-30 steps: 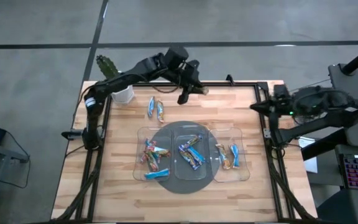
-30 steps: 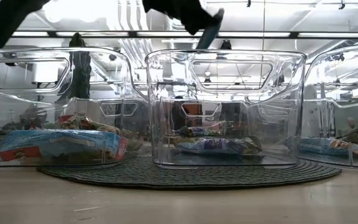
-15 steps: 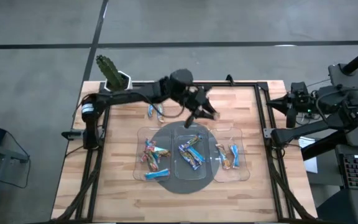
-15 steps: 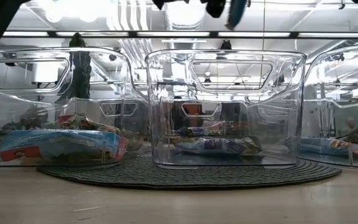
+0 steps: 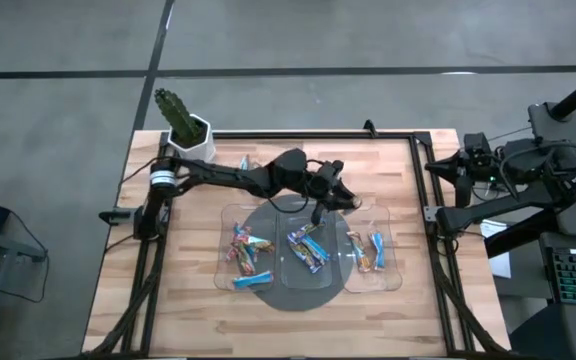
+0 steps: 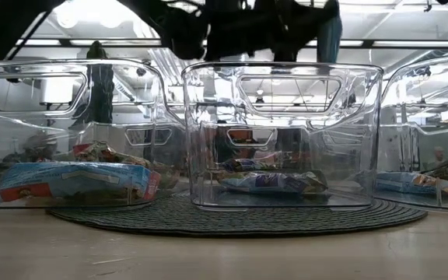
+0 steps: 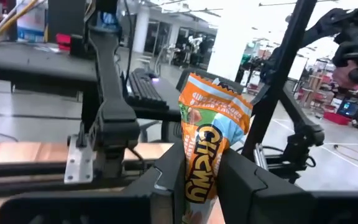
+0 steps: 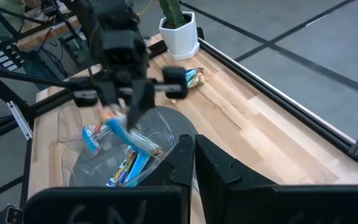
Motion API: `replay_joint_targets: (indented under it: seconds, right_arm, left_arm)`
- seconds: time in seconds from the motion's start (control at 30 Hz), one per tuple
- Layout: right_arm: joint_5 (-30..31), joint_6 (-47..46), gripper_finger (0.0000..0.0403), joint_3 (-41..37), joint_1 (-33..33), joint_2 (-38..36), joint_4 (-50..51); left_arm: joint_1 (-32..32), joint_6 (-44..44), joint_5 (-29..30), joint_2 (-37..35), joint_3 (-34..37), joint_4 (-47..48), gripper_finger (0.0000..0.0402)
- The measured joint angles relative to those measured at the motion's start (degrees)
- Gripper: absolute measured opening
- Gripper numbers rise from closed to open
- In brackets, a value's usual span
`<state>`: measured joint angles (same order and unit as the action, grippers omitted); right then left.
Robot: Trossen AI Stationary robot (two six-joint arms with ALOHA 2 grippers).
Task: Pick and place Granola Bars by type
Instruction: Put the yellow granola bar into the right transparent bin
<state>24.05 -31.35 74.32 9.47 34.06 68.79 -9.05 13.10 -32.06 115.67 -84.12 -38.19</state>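
Overhead looks straight down; low camera sits level, close in front of the trays; both share those trays.

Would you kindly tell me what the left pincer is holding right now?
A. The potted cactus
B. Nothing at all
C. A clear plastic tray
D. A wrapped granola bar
D: in the left wrist view the left pincer is shut on an orange-and-blue wrapped granola bar standing up between its fingers, and the high view shows that pincer carrying it above the clear trays.
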Motion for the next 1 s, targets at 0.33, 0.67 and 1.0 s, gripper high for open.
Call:
replay_joint_targets:
  seconds: [0.33,0.67,1.0]
  right_arm:
    - [0.02,-0.21,0.0008,0.0,-0.01,0.24,-0.03]
    - [0.39,-0.84,0.0008,0.0,0.0,0.22,-0.02]
    - [1.51,-0.62,0.0008,0.0,0.0,0.24,0.01]
  left_arm:
    - [0.91,7.8,1.06,4.11,-3.79,0.22,0.0057]
    - [2.29,4.81,0.96,5.8,-9.75,11.09,0.0122]
    - [2.27,0.62,-0.09,5.8,-13.81,17.37,0.0167]
